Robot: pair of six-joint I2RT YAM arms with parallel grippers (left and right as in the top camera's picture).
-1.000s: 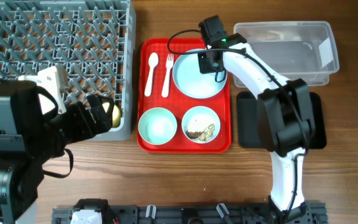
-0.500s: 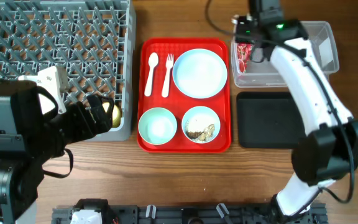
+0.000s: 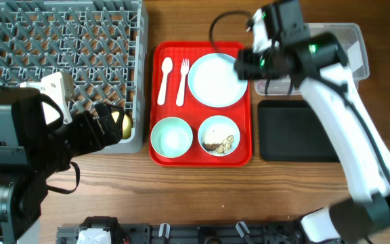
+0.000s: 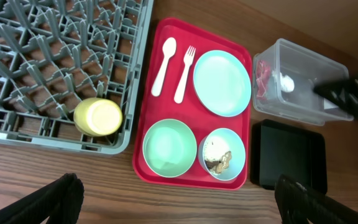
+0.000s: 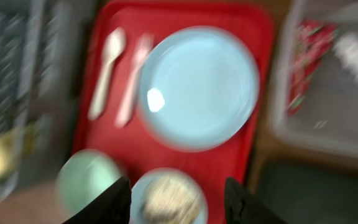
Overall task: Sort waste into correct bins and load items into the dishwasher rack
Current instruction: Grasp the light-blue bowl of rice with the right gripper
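Your right arm (image 3: 330,88) stretches far forward, with the right gripper (image 5: 177,186) pointing down, fingers spread and empty. Your left gripper (image 4: 178,186) hangs with its fingers spread wide.

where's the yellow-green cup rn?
Left wrist view: the cup sits in the dishwasher rack's corner nearest the red tray, just left of the empty bowl.

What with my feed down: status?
Claws open, empty: left claw, right claw. Wrapper in clear tub, cup in rack. Plate, bowls, spoon, fork on red tray.

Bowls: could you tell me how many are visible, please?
2: an empty bowl at the red tray's front left, a second bowl holding crumbs beside it. None seems hidden.
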